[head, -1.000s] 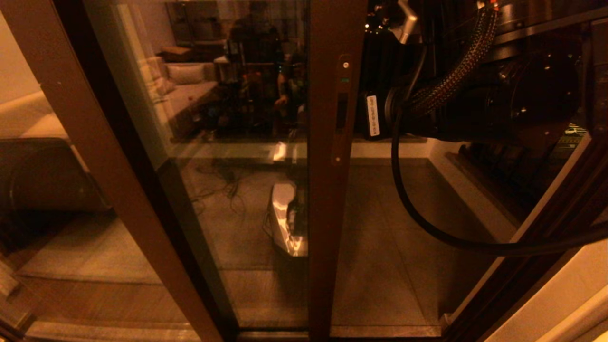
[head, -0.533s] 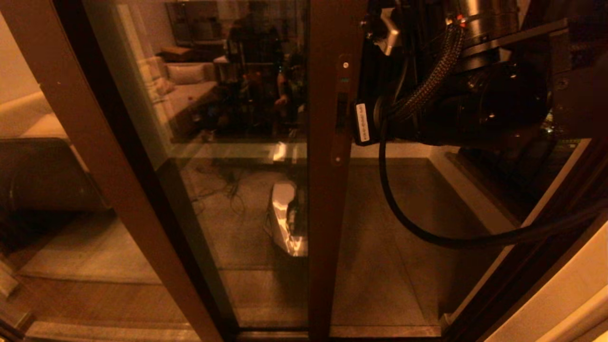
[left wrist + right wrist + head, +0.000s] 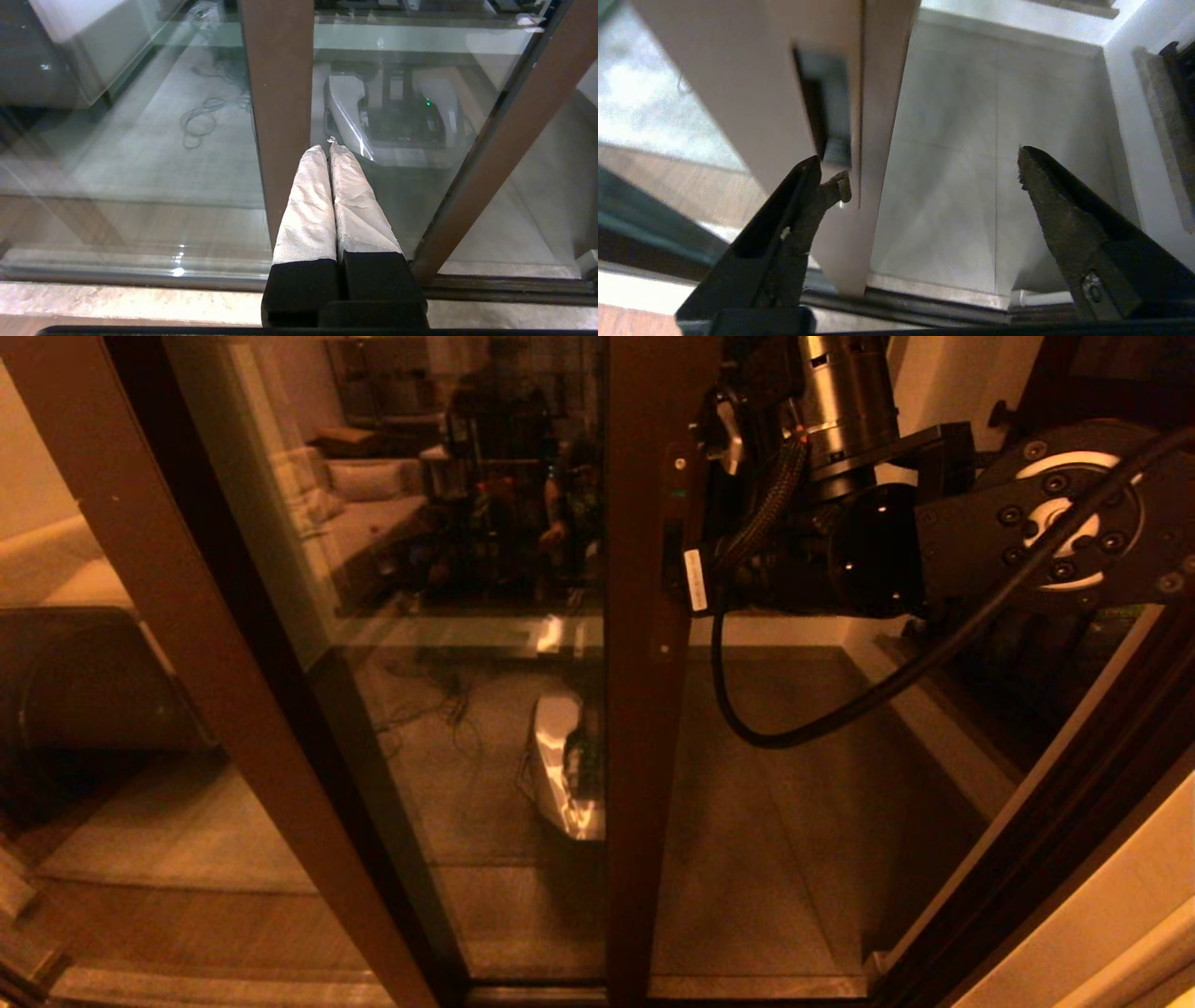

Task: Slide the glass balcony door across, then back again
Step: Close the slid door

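The tall glass balcony door [image 3: 504, 644] in its dark brown frame stands upright just left of the right gripper [image 3: 931, 175], whose jaws gape, one finger [image 3: 803, 205] at the recessed handle plate [image 3: 826, 112] — open balcony floor lies rightward. The left gripper [image 3: 329, 149], pressed together, hangs low and idle.

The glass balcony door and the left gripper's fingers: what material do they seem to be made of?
The glass balcony door: a clear, glossy glass pane that mirrors the room, in a smooth matte brown frame, probably coated metal. Left gripper fingers: wrapped in wrinkled whitish covering, perhaps tape or cloth, on black bases.
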Robot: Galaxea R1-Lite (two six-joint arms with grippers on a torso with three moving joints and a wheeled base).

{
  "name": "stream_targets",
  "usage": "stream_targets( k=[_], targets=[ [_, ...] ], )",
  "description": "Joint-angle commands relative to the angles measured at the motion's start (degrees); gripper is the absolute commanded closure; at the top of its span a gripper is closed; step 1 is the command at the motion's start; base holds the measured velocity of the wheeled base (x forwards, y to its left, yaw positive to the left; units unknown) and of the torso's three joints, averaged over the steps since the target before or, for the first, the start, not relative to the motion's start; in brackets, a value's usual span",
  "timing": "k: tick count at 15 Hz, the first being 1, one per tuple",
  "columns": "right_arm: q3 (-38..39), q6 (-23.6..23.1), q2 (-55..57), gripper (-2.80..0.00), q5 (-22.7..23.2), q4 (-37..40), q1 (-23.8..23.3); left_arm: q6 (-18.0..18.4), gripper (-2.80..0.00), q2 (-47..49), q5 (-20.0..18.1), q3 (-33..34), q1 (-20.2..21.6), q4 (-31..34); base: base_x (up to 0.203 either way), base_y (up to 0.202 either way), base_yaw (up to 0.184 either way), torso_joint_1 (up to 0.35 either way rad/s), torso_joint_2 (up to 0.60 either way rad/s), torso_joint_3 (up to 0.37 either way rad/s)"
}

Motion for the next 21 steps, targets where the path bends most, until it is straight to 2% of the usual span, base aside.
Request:
stream_targets(
  k=[1,21],
  targets=[
    [-2.76,-0.13,1.76,-2.8,-0.11,0.15,-0.88,0.01,0.0,-0.1,0.01,0.01,0.01,0.0,0.0,0.0,0.0,0.0,0.0,0.0],
    [-2.81,-2.21,0.62,-2.8,-0.11,-1.34,-5.51,0.01,0.0,-0.1,0.01,0.01,0.01,0.0,0.0,0.0,0.0,0.0,0.0,0.0]
  ],
)
